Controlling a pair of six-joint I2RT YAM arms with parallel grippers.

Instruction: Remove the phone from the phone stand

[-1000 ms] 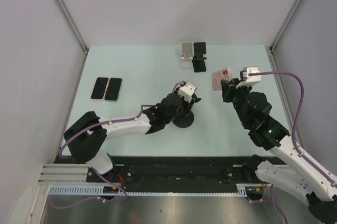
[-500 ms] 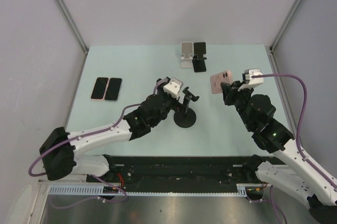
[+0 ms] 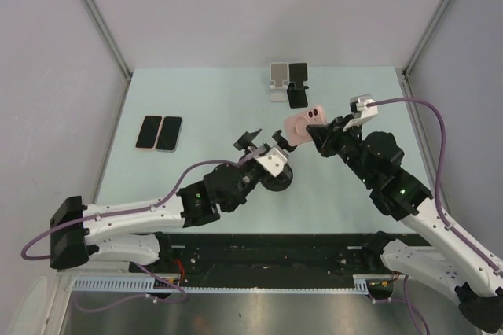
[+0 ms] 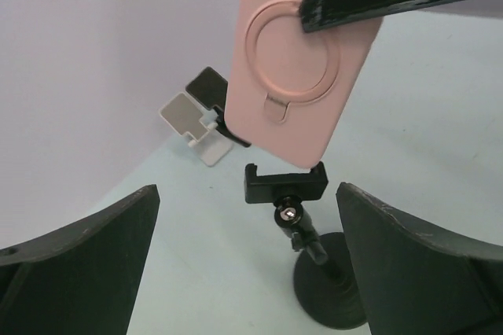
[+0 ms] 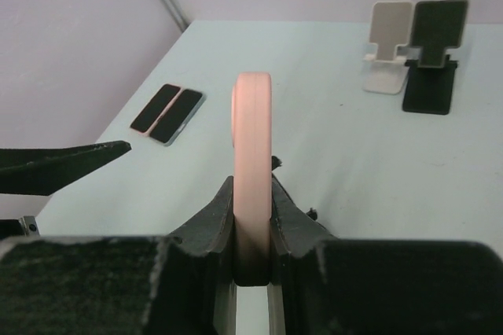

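Note:
The phone (image 3: 302,124), in a pink case with a ring on its back, hangs upright in the air, and my right gripper (image 3: 316,137) is shut on its edge. In the right wrist view the phone (image 5: 252,138) is edge-on between the closed fingers (image 5: 212,221). The black phone stand (image 4: 284,184) has a round base (image 4: 334,292), and its clamp sits right under the phone's (image 4: 302,75) lower edge. I cannot tell whether they touch. My left gripper (image 3: 266,141) is open, its fingers (image 4: 78,264) wide on either side of the stand and holding nothing.
Two dark phones (image 3: 159,132) lie flat at the left of the table. A white stand (image 3: 278,81) and a black stand (image 3: 298,83) are at the back centre. Grey walls close in the left, right and back sides.
My left gripper let go of the stand, opened wide and rose. The right gripper carried the pink phone leftward to just above the stand's clamp.

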